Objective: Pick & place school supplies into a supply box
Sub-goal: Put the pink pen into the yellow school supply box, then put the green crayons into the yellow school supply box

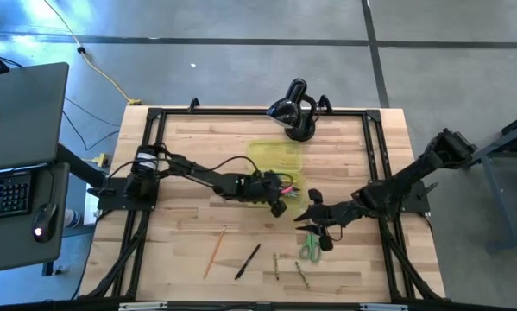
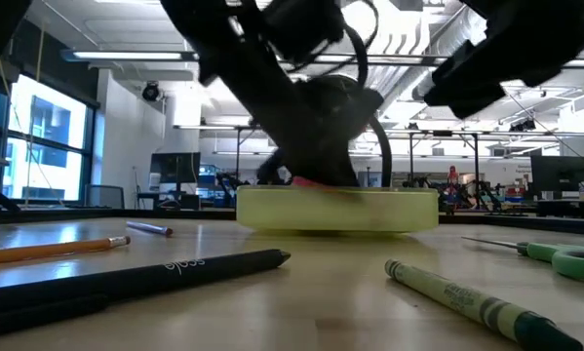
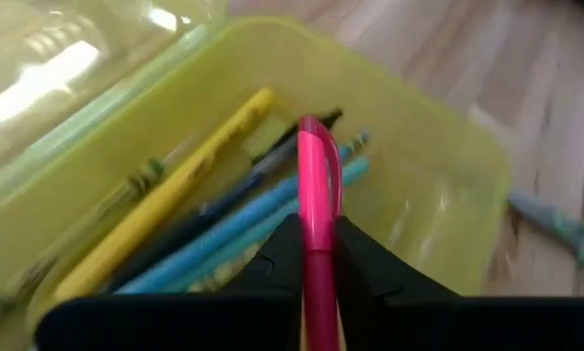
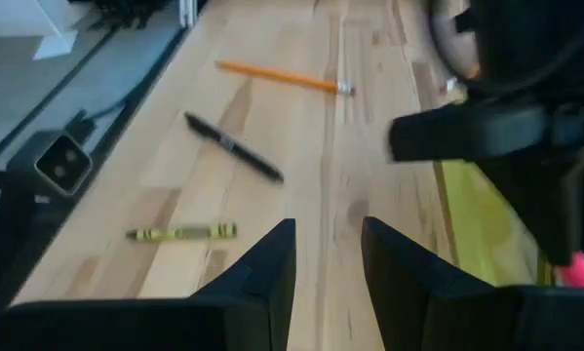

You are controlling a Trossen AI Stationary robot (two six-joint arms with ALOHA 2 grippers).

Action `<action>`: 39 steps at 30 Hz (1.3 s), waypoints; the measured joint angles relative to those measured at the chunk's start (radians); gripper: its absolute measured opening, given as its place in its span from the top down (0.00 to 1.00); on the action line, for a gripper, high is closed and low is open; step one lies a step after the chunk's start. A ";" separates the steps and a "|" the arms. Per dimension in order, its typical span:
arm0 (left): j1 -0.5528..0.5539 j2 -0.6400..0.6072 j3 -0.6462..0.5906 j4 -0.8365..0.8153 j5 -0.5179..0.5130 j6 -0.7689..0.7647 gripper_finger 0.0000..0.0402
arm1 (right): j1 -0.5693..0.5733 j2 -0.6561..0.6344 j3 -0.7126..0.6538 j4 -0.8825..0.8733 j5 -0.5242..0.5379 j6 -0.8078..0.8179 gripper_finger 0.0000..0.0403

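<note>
Where the left tool [image 3: 316,258] pinches it, the pink pen [image 3: 318,185] is visible.

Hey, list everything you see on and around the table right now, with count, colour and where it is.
supply box: one, translucent yellow-green, open, table centre.
pink pen: one, between the left fingers, over the box.
supplies inside the box: yellow, blue and dark ones, count unclear.
orange pencil: one, front left of the table.
black pen: one, beside the pencil.
crayons: two, olive-green, front centre.
scissors: one pair, green handles, under the right gripper.
black domed device: one, back edge.
desk with a keyboard and mouse: one, grey, left of the table.
left gripper: over the box, on the pink pen.
right gripper: open, above the scissors.
</note>
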 joint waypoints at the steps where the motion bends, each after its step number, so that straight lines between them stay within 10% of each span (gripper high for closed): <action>1: 0.006 0.007 0.002 0.000 0.007 -0.001 0.81 | 0.008 0.000 -0.001 -0.015 0.015 0.009 0.75; 18: 0.021 -0.005 0.093 -0.022 0.020 0.068 0.66 | 0.069 0.000 -0.002 -0.103 0.031 0.380 0.75; 27: 0.021 -0.005 0.333 -0.389 -0.061 0.221 0.70 | 0.160 0.002 -0.002 -0.311 -0.097 0.804 0.75; 39: 0.019 -0.005 0.618 -1.007 -0.179 0.207 0.71 | 0.242 0.151 -0.001 -0.178 -0.029 0.967 0.75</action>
